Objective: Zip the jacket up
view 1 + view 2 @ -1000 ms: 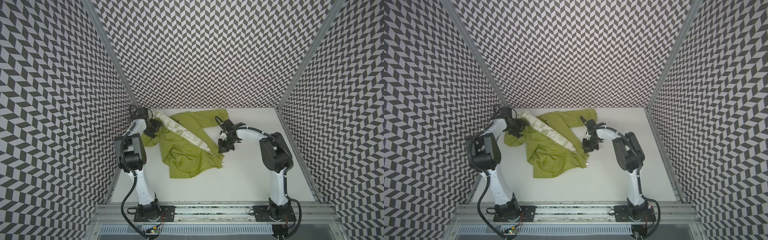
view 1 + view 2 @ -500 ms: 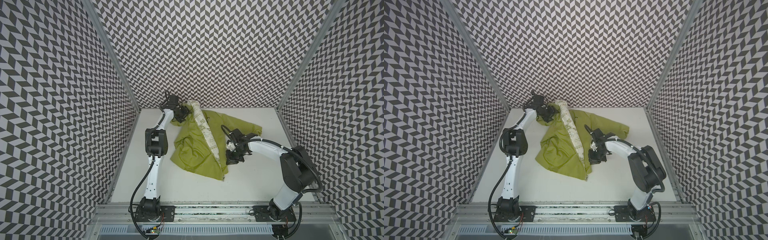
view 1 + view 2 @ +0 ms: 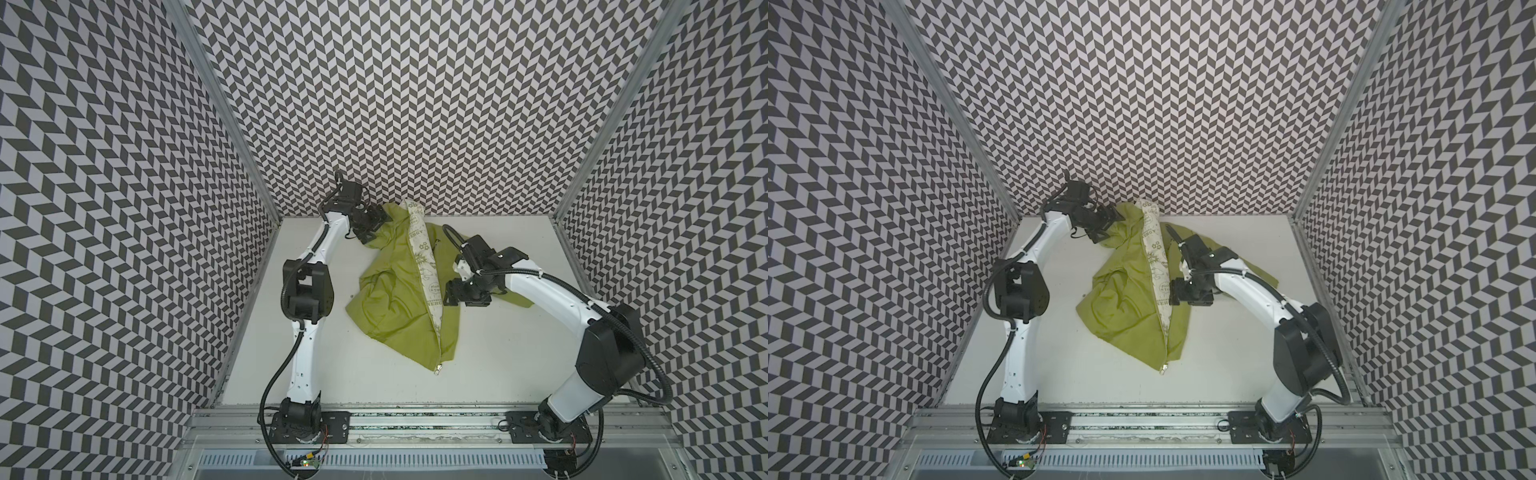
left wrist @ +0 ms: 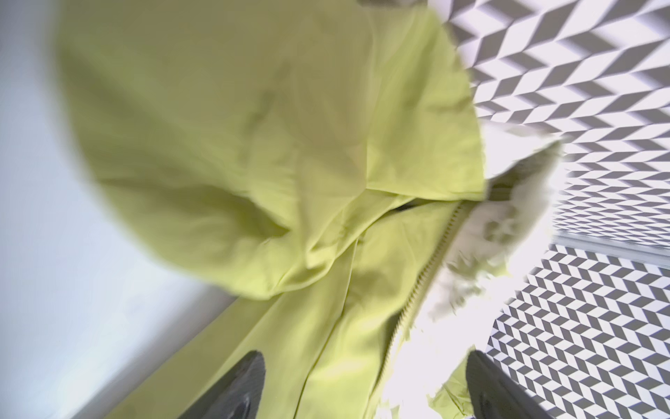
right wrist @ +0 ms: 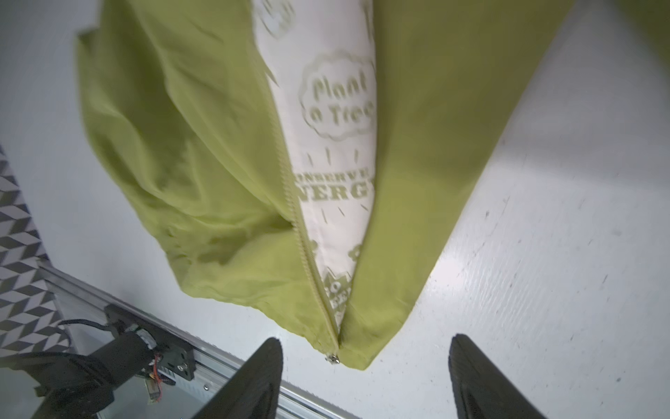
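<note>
The lime-green jacket (image 3: 395, 299) (image 3: 1121, 303) lies crumpled mid-table, its front parted in a long V that shows the white printed lining (image 3: 424, 257) (image 5: 333, 145). The zipper slider (image 3: 436, 368) (image 5: 333, 358) sits at the hem's near tip, where the two sides meet. My left gripper (image 3: 374, 220) (image 3: 1108, 226) (image 4: 364, 353) is at the jacket's far end by the back wall, with its jaws wide and green fabric and zipper teeth (image 4: 417, 290) between them. My right gripper (image 3: 451, 291) (image 3: 1177, 293) (image 5: 366, 339) hovers open just right of the lining, with nothing in it.
Patterned walls close in the white table (image 3: 519, 353) at the back and on both sides. The left arm's elbow (image 3: 307, 291) stands close to the jacket's left edge. An aluminium rail (image 3: 415, 419) with both arm bases runs along the front edge.
Both arms swung the jacket rightward, turning it so the hem tip points at the front. The right gripper went from shut to open, letting the jacket go. The left jaws widened.
</note>
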Robot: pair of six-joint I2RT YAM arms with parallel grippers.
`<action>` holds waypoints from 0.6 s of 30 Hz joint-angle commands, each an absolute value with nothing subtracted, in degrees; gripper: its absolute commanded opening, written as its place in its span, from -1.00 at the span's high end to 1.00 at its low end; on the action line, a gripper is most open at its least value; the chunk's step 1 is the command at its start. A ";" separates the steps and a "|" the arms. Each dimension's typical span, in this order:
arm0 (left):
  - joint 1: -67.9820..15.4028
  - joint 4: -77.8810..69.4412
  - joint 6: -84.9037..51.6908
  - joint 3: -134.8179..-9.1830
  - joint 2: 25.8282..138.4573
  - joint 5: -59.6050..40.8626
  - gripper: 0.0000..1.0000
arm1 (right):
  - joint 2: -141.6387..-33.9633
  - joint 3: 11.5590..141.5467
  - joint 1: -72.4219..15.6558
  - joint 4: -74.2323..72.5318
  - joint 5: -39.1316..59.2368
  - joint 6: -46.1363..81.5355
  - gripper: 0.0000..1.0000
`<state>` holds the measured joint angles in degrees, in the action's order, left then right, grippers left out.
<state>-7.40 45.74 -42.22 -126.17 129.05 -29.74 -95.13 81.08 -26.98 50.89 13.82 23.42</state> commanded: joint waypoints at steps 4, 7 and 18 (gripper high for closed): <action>-6.50 55.99 -34.54 -109.25 109.71 -21.56 -0.70 | -103.66 91.24 -28.07 53.91 12.40 21.72 -0.35; -6.77 54.22 -35.06 -93.50 98.20 -22.87 -0.65 | -107.81 94.71 -30.58 55.26 11.23 21.15 -0.37; -10.72 43.19 -48.89 -52.50 72.20 -31.81 -0.65 | -117.23 95.96 -37.00 56.84 2.94 22.78 -0.50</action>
<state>-9.15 48.51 -43.97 -56.53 73.71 -29.32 -115.39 94.96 -37.15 54.59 7.20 22.02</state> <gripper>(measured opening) 0.825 0.756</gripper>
